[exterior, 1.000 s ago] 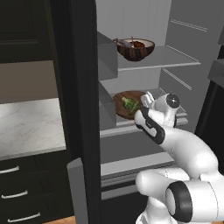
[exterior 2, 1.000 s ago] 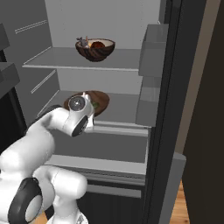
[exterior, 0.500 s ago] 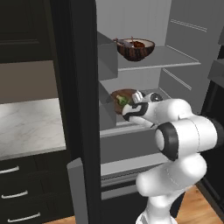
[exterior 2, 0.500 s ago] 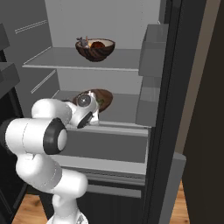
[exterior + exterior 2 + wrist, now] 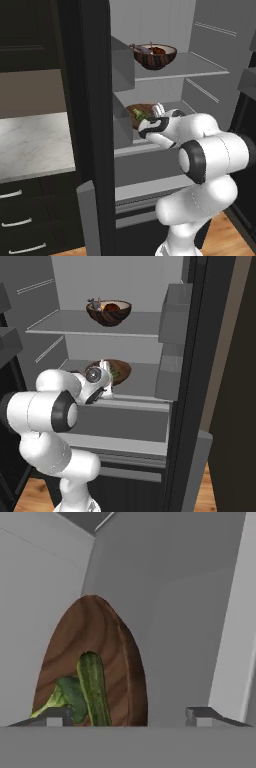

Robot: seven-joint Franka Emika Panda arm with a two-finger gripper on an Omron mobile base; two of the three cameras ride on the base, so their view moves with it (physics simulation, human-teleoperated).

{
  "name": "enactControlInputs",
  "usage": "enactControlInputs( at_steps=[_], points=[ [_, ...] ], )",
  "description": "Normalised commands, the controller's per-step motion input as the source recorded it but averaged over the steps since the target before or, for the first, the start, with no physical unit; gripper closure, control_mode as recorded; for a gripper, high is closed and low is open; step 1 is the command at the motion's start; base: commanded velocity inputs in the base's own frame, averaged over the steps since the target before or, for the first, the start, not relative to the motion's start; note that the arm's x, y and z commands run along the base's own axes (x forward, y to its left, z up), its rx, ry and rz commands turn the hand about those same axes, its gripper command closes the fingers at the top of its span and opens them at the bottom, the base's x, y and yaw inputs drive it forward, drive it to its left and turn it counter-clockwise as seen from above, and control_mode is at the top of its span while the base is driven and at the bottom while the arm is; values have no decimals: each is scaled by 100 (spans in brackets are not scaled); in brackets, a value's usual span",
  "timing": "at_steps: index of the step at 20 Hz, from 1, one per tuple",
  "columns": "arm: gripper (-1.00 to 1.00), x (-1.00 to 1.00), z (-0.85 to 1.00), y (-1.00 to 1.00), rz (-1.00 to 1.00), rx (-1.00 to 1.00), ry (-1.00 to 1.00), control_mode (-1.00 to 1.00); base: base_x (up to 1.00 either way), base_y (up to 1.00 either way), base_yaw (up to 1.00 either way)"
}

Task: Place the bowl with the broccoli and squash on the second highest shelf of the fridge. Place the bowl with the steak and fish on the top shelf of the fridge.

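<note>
- Bowls first: the brown wooden bowl with the green broccoli and long green squash [image 5: 90, 682] sits flat on the light grey second highest shelf [image 5: 145, 381] of the tall black-fronted fridge [image 5: 92, 125], near its middle, which is where the task wants it.
- Up on the light grey top shelf [image 5: 200, 65] we see the dark wooden bowl with the steak and fish [image 5: 154, 55], upright and well back from the near edge, so we judge both placements done.
- Our two-finger gripper [image 5: 130, 717] points at the vegetable bowl from just in front of it; its small dark fingertips [image 5: 55, 716] stand wide apart with the bowl's side between them, one over the inside of the bowl by the broccoli and the other off to the right over bare shelf.
- We read that spread as a release: the bowl rests on its own.
- Grey box-shaped door bins [image 5: 172, 356] flank the right side, so we judge a straight pull-back safest.
</note>
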Motion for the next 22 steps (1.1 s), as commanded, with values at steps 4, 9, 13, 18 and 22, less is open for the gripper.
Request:
enactControlInputs(
  at_steps=[4, 9, 13, 18, 22],
  points=[
    [-100, -98, 100, 0, 0, 0, -11, -100, 0, 0, 0],
    [-100, -84, 100, 0, 0, 0, -16, -100, 0, 0, 0],
    [-100, -70, 100, 0, 0, 0, -17, -100, 0, 0, 0],
    [-100, -80, 100, 2, 4, 0, -14, -100, 0, 0, 0],
    [-100, -94, 100, 4, 9, 0, -15, -100, 0, 0, 0]
  ],
)
